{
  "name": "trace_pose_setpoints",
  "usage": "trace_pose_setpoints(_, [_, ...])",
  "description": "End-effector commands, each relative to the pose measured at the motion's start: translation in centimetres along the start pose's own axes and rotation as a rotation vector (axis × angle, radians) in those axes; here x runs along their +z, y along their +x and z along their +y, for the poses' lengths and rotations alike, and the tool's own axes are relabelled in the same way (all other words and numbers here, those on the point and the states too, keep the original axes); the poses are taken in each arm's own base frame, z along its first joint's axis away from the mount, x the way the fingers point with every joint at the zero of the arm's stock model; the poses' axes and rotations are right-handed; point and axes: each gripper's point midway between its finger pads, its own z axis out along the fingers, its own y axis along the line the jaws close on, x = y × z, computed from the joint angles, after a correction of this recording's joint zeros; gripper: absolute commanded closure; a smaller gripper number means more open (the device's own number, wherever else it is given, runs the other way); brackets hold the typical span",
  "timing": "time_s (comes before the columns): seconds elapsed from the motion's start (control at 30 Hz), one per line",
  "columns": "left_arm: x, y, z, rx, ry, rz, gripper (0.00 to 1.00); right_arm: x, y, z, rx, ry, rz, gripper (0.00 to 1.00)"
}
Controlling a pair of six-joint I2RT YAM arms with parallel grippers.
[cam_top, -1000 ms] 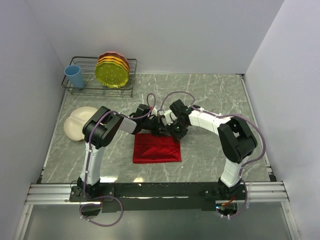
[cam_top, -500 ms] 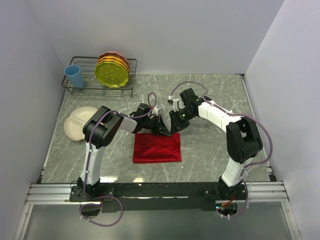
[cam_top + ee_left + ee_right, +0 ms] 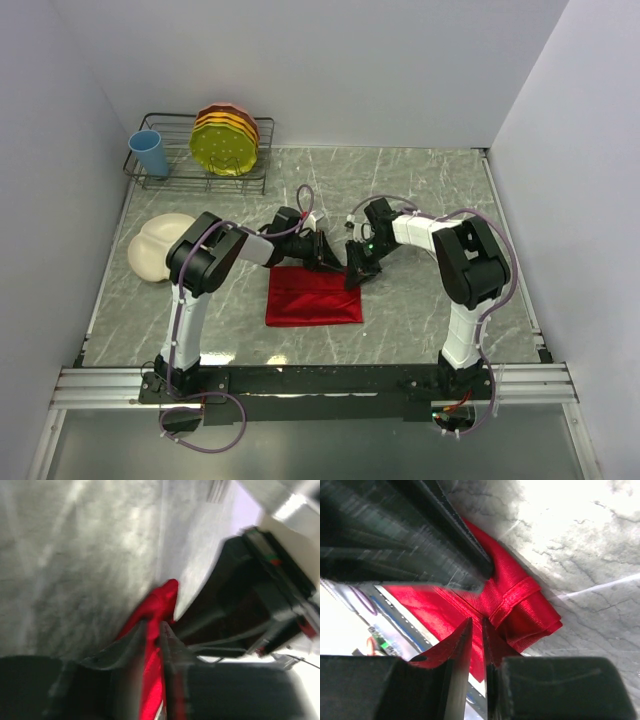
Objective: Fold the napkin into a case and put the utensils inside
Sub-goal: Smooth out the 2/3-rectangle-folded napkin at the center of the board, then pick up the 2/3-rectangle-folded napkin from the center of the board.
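The red napkin lies folded into a rectangle on the marble table. My left gripper is low at its far edge. In the left wrist view the left gripper stands nearly shut with a ridge of the napkin pinched between its fingers. My right gripper is at the napkin's far right corner. There the right gripper has its tips close together on a layer of the hemmed napkin, right beside the left arm's dark finger. The utensils are mostly hidden under my right arm.
A cream divided plate lies at the left of the table. At the back left stands a wire rack with yellow and orange plates and a blue cup. White walls close in three sides.
My right gripper lifted away toward the back, then came down again at the napkin's far right corner. The left gripper stayed at the far edge. The napkin has kept its shape.
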Motion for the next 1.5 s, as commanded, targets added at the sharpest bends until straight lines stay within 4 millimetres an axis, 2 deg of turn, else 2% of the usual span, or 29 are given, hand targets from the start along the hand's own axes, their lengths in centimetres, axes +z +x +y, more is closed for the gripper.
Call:
trace_pose_setpoints(0.0, [-0.6, 0.2, -1.1, 0.025, 0.084, -0.002, 0.71, 1.6, 1.4, -2.6, 0.069, 0.067, 0.039, 0.81])
trace_pose_setpoints(0.07, [-1.0, -0.1, -1.9, 0.047, 0.121, -0.013, 0.63, 1.9, 1.6, -2.9, 0.088, 0.073, 0.047, 0.82])
trace_pose_setpoints(0.13, [-1.9, -0.1, -3.5, 0.053, 0.18, -0.006, 0.55, 2.0, 1.7, -3.0, 0.101, 0.074, 0.049, 0.83])
trace_pose_setpoints(0.2, [-2.9, -0.1, -4.6, 0.067, 0.221, -0.019, 0.52, 2.1, 1.8, -3.3, 0.119, 0.078, 0.049, 0.85])
trace_pose_setpoints(0.27, [-3.7, 0.3, -4.7, 0.071, 0.24, -0.004, 0.51, 2.2, 2.0, -3.8, 0.131, 0.086, 0.055, 0.86])
trace_pose_setpoints(0.37, [-4.8, 0.9, -3.0, 0.05, 0.212, 0.004, 0.51, 2.2, 2.2, -4.3, 0.14, 0.104, 0.055, 0.87])
trace_pose_setpoints(0.5, [-7.2, 0.5, 0.1, -0.003, 0.189, -0.019, 0.51, 2.1, 2.4, -4.6, 0.15, 0.113, 0.056, 0.88])
trace_pose_setpoints(0.63, [-9.6, 0.6, 2.4, -0.02, 0.168, -0.018, 0.5, 2.2, 2.6, -5.0, 0.152, 0.125, 0.062, 0.89])
trace_pose_setpoints(0.77, [-12.1, 0.1, 3.5, 0.02, 0.141, -0.03, 0.5, 2.2, 2.7, -5.1, 0.143, 0.129, 0.065, 0.9])
trace_pose_setpoints(0.8, [-13.3, -0.7, 3.3, 0.071, 0.142, -0.061, 0.51, 2.3, 2.8, -5.2, 0.144, 0.132, 0.07, 0.9])
trace_pose_setpoints(0.87, [-14.5, -1.1, 2.9, 0.071, 0.127, -0.065, 0.54, 2.2, 2.7, -5.2, 0.14, 0.13, 0.069, 0.9])
trace_pose_setpoints(0.9, [-15.6, -1.8, 2.1, 0.178, 0.117, -0.094, 0.55, 2.2, 2.8, -5.1, 0.14, 0.126, 0.072, 0.9])
trace_pose_setpoints(0.97, [-16.7, -2.4, 1.1, 0.251, 0.053, -0.103, 0.57, 2.0, 2.4, -4.9, 0.126, 0.121, 0.063, 0.91])
trace_pose_setpoints(1.0, [-17.4, -2.6, -0.7, 0.418, 0.024, -0.126, 0.58, 1.9, 2.3, -4.8, 0.122, 0.119, 0.059, 0.91])
trace_pose_setpoints(1.03, [-17.8, -3.5, -0.4, 0.505, -0.085, -0.169, 0.59, 1.8, 1.9, -4.6, 0.113, 0.117, 0.05, 0.91])
trace_pose_setpoints(1.07, [-17.9, -3.2, -0.6, 0.592, -0.141, -0.178, 0.59, 1.7, 1.9, -4.5, 0.106, 0.117, 0.049, 0.91])
trace_pose_setpoints(1.1, [-17.5, -2.3, -2.4, 0.821, -0.205, -0.163, 0.58, 1.7, 1.8, -4.5, 0.106, 0.115, 0.051, 0.91])
trace_pose_setpoints(1.13, [-17.3, -1.9, -2.7, 0.919, -0.256, -0.173, 0.54, 1.6, 1.5, -4.5, 0.102, 0.118, 0.045, 0.92])
trace_pose_setpoints(1.17, [-17.2, -0.7, -0.7, 0.974, -0.362, -0.17, 0.52, 1.6, 1.6, -4.6, 0.098, 0.118, 0.046, 0.92])
trace_pose_setpoints(1.2, [-16.3, 0.4, -3.1, 1.172, -0.367, -0.187, 0.52, 1.6, 1.4, -4.6, 0.097, 0.12, 0.045, 0.92])
trace_pose_setpoints(1.23, [-15.8, 1.4, -3.1, 1.246, -0.398, -0.182, 0.51, 1.6, 1.4, -4.6, 0.094, 0.122, 0.045, 0.92])
trace_pose_setpoints(1.27, [-15.8, 2.8, -0.9, 1.281, -0.484, -0.15, 0.51, 1.6, 1.5, -4.6, 0.094, 0.124, 0.048, 0.92])
trace_pose_setpoints(1.3, [-14.7, 4.3, -2.8, 1.409, -0.449, -0.154, 0.51, 1.6, 1.5, -4.6, 0.095, 0.126, 0.05, 0.92])
trace_pose_setpoints(1.33, [-14.2, 5.0, -3.3, 1.465, -0.446, -0.167, 0.5, 1.6, 1.5, -4.6, 0.092, 0.127, 0.051, 0.92])
trace_pose_setpoints(1.37, [-13.8, 6.3, -2.6, 1.496, -0.449, -0.138, 0.5, 1.6, 1.5, -4.7, 0.09, 0.129, 0.052, 0.92])
trace_pose_setpoints(1.43, [-12.5, 8.5, -3.4, 1.585, -0.429, -0.11, 0.5, 1.6, 1.5, -4.7, 0.089, 0.132, 0.052, 0.92])
trace_pose_setpoints(1.47, [-12.0, 9.5, -3.1, 1.597, -0.423, -0.087, 0.5, 1.5, 1.5, -4.7, 0.087, 0.133, 0.05, 0.92])
